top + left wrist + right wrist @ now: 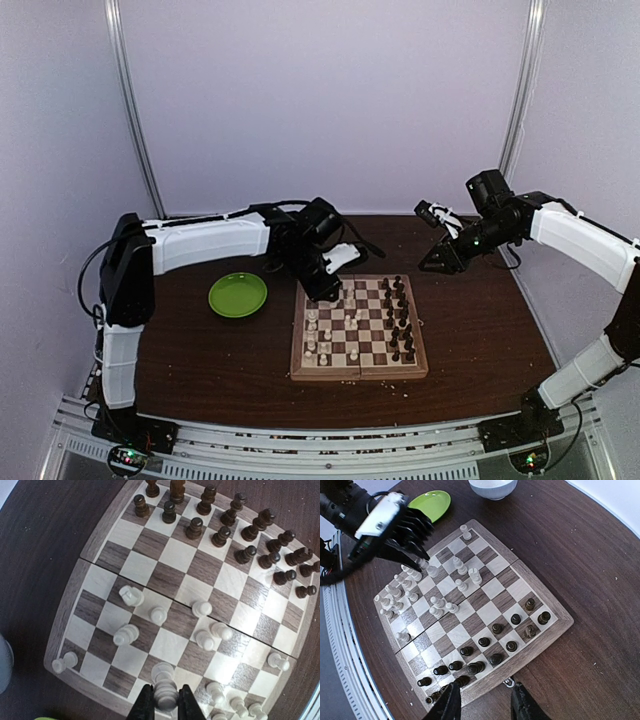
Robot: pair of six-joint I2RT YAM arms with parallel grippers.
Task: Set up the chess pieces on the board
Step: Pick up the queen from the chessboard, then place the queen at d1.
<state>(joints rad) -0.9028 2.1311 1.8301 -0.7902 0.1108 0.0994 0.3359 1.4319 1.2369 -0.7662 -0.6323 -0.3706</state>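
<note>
Board (358, 375): square, wooden, chequered in light and dark brown, with a tan border and a centre seam. It lies flat on the dark wood-grain surface (480, 320).

Dark pieces (220, 535): small turned figurines standing in two rows along the right side.

Cream pieces (202, 609): loosely scattered over the left half.

Left arm: white-shelled forearm level, wrist bent down over the board's far left corner. The left pincer (165, 700) is closed on a ridged cream piece (165, 692) above an edge-row square.

Right arm: raised beyond the far right corner. The right pincer (485, 692) is partly open with nothing between its fingers.

A glossy round green plate (237, 295) sits left of the board. A white bowl (492, 487) stands beyond it.
</note>
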